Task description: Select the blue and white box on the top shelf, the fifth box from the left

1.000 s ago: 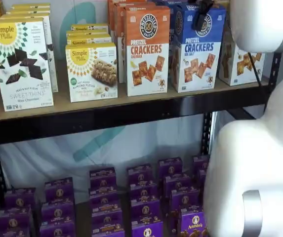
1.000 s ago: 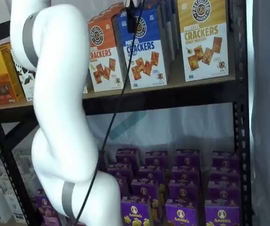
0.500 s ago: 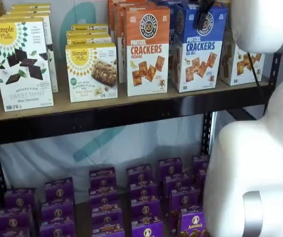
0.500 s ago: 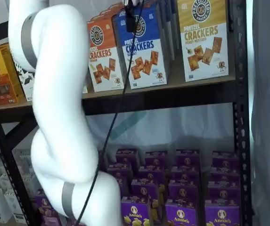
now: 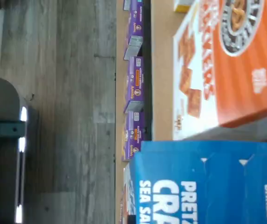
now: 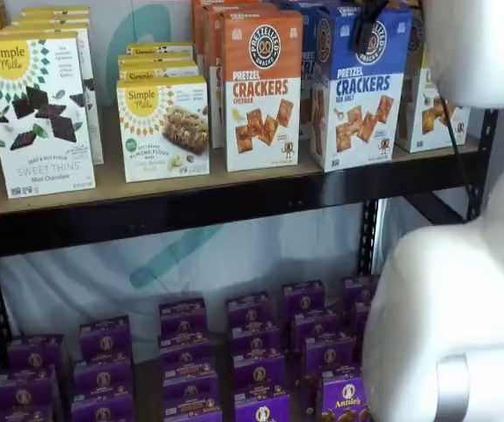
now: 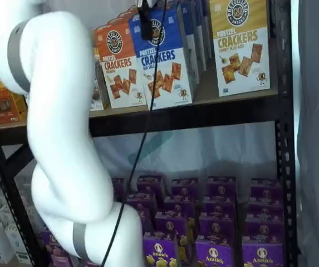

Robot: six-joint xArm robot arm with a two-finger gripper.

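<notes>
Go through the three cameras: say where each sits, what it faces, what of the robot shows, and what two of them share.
Wrist view: on the wrist, turned sideways, close on the blue and white box and the orange box; a bit of black gripper finger shows at the bottom edge.
A shelf view: in front of the top shelf; black fingers at the blue box's top, white arm alongside.
A shelf view: in front, at an angle; the arm fills much of it.
Both shelf views share the blue box, orange box and purple boxes.

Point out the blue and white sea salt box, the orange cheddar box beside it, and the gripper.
blue and white box (image 6: 354, 97), shelf view, on its front panel.
orange cheddar box (image 6: 262, 97), shelf view, on the word CRACKERS on its front.
gripper (image 6: 363, 35), shelf view, on the black finger against the blue box's top.
</notes>
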